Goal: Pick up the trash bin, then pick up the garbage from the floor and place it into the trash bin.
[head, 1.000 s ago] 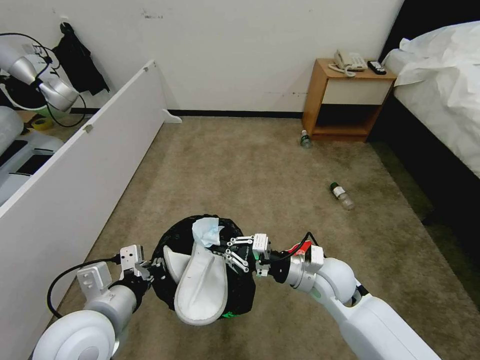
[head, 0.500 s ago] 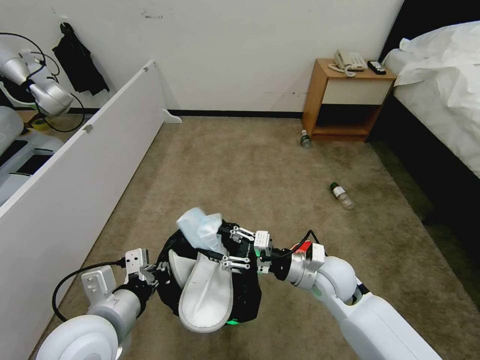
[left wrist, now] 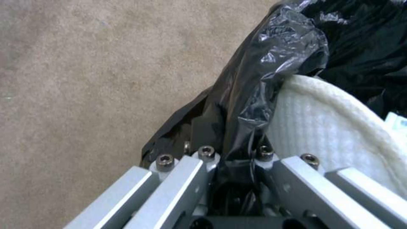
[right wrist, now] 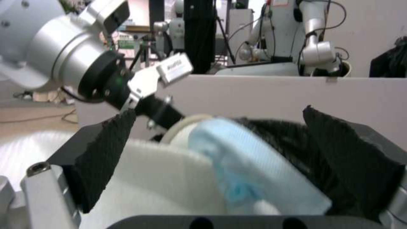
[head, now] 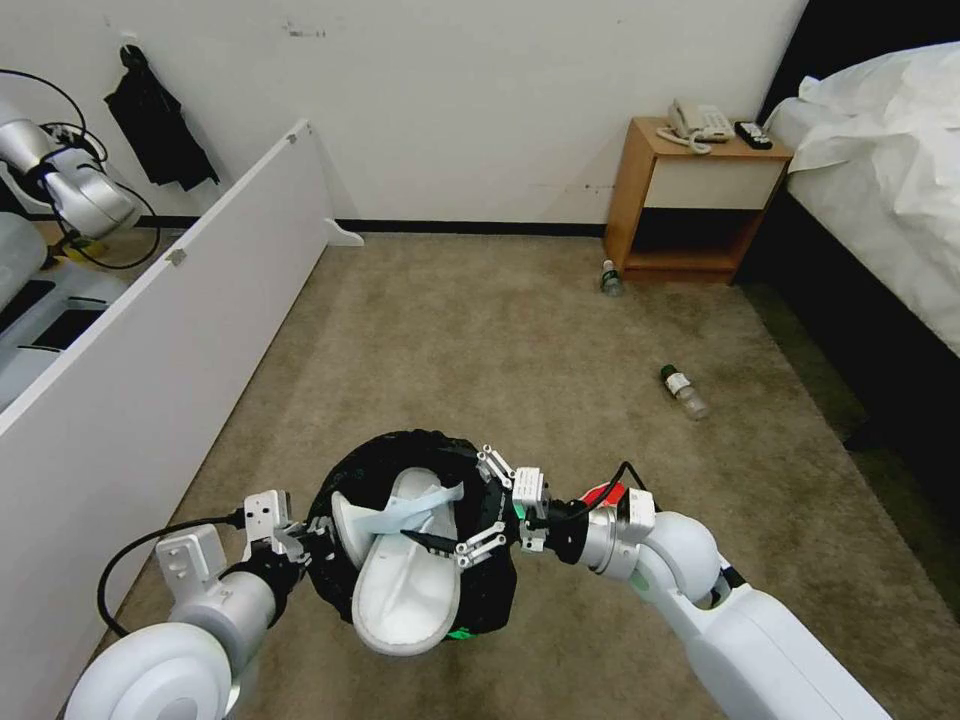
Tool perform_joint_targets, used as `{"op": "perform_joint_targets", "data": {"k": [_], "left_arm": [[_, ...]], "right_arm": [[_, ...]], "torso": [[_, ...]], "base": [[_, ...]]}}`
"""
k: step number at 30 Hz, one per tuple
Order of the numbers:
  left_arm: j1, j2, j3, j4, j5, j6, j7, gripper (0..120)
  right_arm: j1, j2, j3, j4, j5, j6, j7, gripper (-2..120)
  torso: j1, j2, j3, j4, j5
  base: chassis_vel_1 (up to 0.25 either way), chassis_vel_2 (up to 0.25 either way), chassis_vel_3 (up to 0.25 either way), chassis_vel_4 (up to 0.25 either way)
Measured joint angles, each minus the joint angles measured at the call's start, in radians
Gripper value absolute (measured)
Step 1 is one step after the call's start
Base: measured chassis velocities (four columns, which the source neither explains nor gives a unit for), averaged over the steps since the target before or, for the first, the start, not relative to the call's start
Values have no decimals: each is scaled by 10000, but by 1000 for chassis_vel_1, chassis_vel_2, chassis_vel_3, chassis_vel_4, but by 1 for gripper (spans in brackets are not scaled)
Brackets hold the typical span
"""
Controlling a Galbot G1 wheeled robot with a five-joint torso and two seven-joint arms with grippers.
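The trash bin [head: 372, 462], lined with a crinkly black bag, hangs above the carpeted floor [head: 520, 340]. My left gripper [head: 300, 540] is shut on its bagged rim [left wrist: 254, 79]. A white slipper [head: 405, 590] sticks out of the bin, and a pale blue face mask [head: 412, 508] lies loose on it. My right gripper [head: 458, 502] hovers over the bin's right side, open. Its black pads [right wrist: 106, 152] stand wide apart on either side of the mask [right wrist: 254, 171]. Two clear green-labelled bottles lie on the carpet, one [head: 684, 390] mid-right, one [head: 610, 278] beside the nightstand.
A long white panel [head: 150, 350] walls off the left side. A wooden nightstand [head: 690, 200] with a telephone stands against the far wall, and a bed [head: 880, 170] with a dark base runs along the right. Another robot arm [head: 70, 190] shows beyond the panel.
My right gripper lifted the blue mask over the bin, then opened. The mask has dropped onto the slipper in the bin. The bin shifted slightly in the left gripper's hold.
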Motion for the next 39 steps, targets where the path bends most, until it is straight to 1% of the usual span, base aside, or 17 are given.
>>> {"op": "perform_joint_targets", "data": {"k": [9,12,14,15,17,18,19,20,23,24,25,26,30,31,36,37,39], "left_arm": [[-41,4,-169,6,-113,0,27,1],[-112,-9,-420,122,-295,0,26,1],[-169,-9,-685,190,-487,0,-13,1],[-169,-9,-685,190,-487,0,-13,1],[-264,-7,-1084,261,-721,0,-102,1],[-264,-7,-1084,261,-721,0,-102,1],[-333,-7,-1304,315,-866,0,-187,1],[-333,-7,-1304,315,-866,0,-187,1],[-449,-15,-1717,439,-1031,0,-290,1],[-449,-15,-1717,439,-1031,0,-290,1],[-512,-40,-1918,500,-1124,0,-325,1],[-545,-51,-2022,527,-1178,0,-343,1],[-634,-77,-2318,590,-1311,0,-357,1],[-682,-78,-2529,616,-1441,0,-372,1],[-729,-38,-3068,686,-1690,0,-412,1],[-729,-38,-3068,686,-1690,0,-412,1],[-728,-15,-3367,734,-1830,0,-466,1]], "right_arm": [[-70,-60,141,-29,-99,83,-90,100],[-105,7,357,156,126,21,270,100],[-209,22,496,328,355,-180,1066,100],[-209,22,496,328,355,-180,1066,100],[-397,1,698,587,721,-453,2394,100],[-397,1,698,587,721,-453,2394,100],[-523,-19,913,704,836,-548,3086,100],[-523,-19,913,704,836,-548,3086,100],[-888,-29,1438,976,874,-586,4489,100],[-888,-29,1438,976,874,-586,4489,100],[-1120,-10,1632,1155,883,-571,5350,100],[-1250,28,1735,1224,862,-511,5779,100],[-1545,138,1981,1298,693,-297,6486,100],[-1769,210,2168,1335,597,-213,6721,100],[-2329,590,2812,1421,155,70,6856,100],[-2329,590,2812,1421,155,70,6856,100],[-2591,915,3161,1465,-110,189,6901,100]], "torso": [[0,0,0,0,0],[0,0,0,0,-1],[0,0,0,1,-1],[0,0,0,1,-1],[0,0,0,0,0],[0,0,0,0,0],[0,0,0,2,0],[0,0,0,2,0],[0,0,0,0,0],[0,0,0,0,0],[0,0,0,-1,-2],[0,0,0,-1,-1],[0,0,0,0,-1],[0,0,0,0,0],[0,0,0,-1,1],[0,0,0,-1,1],[0,0,0,0,-1]], "base": [[0,0,0,0],[0,0,0,0],[0,0,0,0],[0,0,0,0],[0,0,0,0],[0,0,0,0],[0,0,0,0],[0,0,0,0],[0,0,0,0],[0,0,0,0],[0,0,0,0],[0,0,0,0],[0,0,0,0],[0,0,0,0],[0,0,0,0],[0,0,0,0],[0,0,0,0]]}}
